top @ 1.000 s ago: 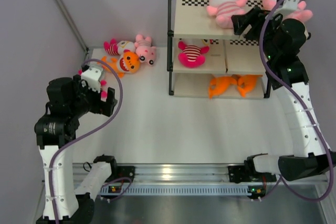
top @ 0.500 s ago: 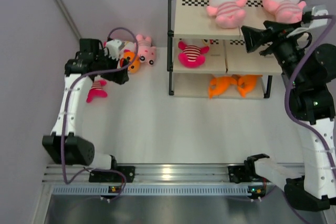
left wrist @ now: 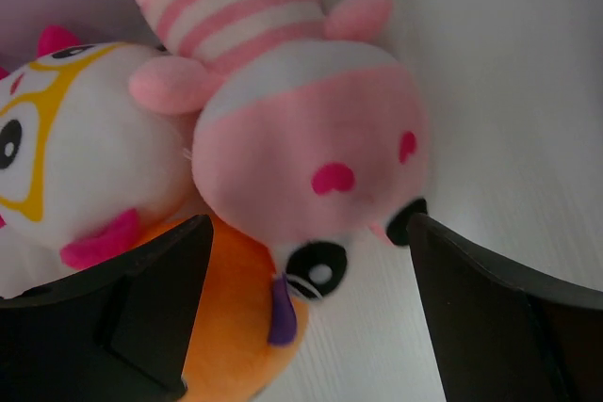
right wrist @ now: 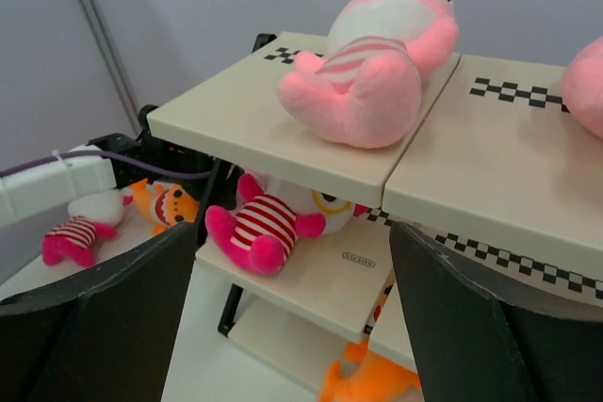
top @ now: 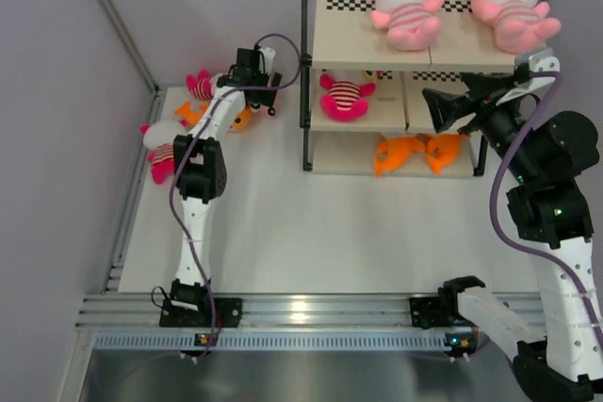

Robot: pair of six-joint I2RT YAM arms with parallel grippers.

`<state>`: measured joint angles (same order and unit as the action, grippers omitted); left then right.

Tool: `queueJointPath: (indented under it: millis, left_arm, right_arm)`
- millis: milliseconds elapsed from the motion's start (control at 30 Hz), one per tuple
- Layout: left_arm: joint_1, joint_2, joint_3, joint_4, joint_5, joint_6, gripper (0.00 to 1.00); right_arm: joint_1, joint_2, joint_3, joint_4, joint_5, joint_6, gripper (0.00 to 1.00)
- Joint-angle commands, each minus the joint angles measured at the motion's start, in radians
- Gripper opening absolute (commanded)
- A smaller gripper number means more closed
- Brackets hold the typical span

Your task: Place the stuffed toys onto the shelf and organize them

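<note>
Two large pale pink striped plush toys lie on the beige-and-black three-tier shelf's top board. A third pale pink plush, resting against an orange plush fish at far left, sits between the left gripper's spread jaws, probably for pickup. The right gripper gapes empty.

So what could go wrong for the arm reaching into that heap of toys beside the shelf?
1. The open left gripper is spread over the pale pink toy, which lies pressed against the orange toy and the white-faced toy. Closing could pinch two together or drag the neighbours along.
2. The open right gripper hangs close in front of the shelf. A careless swing might bump it.
</note>
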<state>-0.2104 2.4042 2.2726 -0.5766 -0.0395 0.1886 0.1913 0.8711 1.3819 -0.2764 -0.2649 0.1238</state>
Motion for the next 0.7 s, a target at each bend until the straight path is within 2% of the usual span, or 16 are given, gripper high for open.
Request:
queueJointPath:
  millis: [0, 33, 133, 200, 233, 267, 300, 333, 433, 533, 567, 633, 667]
  left_arm:
    - [-0.017, 0.056, 0.076, 0.202, -0.189, 0.001, 0.91]
    - [-0.023, 0.071, 0.077, 0.252, -0.232, 0.027, 0.92]
    - [-0.034, 0.116, 0.077, 0.285, -0.227, 0.032, 0.89]
    - [-0.034, 0.136, 0.076, 0.288, -0.243, 0.034, 0.73]
    - [-0.034, 0.142, 0.073, 0.294, -0.284, 0.044, 0.64]
    - [-0.034, 0.136, 0.062, 0.296, -0.31, 0.045, 0.31]
    - [-0.03, 0.124, 0.05, 0.294, -0.322, 0.041, 0.12]
    - [-0.029, 0.102, 0.024, 0.293, -0.313, 0.041, 0.04]
    - [-0.021, -0.045, -0.126, 0.296, -0.226, 0.064, 0.0]
    - [-0.02, -0.259, -0.283, 0.291, -0.052, 0.086, 0.0]
    - [-0.02, -0.316, -0.332, 0.288, 0.075, 0.095, 0.0]
    - [-0.017, -0.487, -0.443, 0.241, 0.221, 0.095, 0.0]
    - [-0.014, -0.535, -0.468, 0.241, 0.222, 0.092, 0.0]
  right_arm:
    - [-0.012, -0.038, -0.021, -0.001, -0.031, -0.062, 0.84]
    - [-0.013, -0.046, -0.027, -0.01, -0.033, -0.07, 0.84]
    - [-0.013, -0.056, -0.038, -0.029, -0.034, -0.078, 0.84]
    - [-0.013, -0.064, -0.056, -0.024, -0.016, -0.079, 0.84]
    - [-0.012, -0.069, -0.06, -0.024, -0.014, -0.079, 0.84]
    - [-0.012, -0.07, -0.061, -0.026, -0.025, -0.079, 0.84]
    - [-0.012, -0.07, -0.058, -0.027, -0.034, -0.078, 0.84]
    - [-0.012, -0.073, -0.052, -0.029, -0.045, -0.075, 0.84]
    - [-0.012, -0.084, -0.044, -0.029, -0.083, -0.066, 0.84]
    - [-0.012, -0.09, -0.027, -0.036, -0.12, -0.055, 0.84]
    - [-0.013, -0.09, -0.021, -0.043, -0.161, -0.05, 0.84]
    - [-0.012, -0.08, 0.0, -0.072, -0.268, -0.029, 0.84]
    - [-0.013, -0.073, 0.008, -0.087, -0.31, -0.02, 0.84]
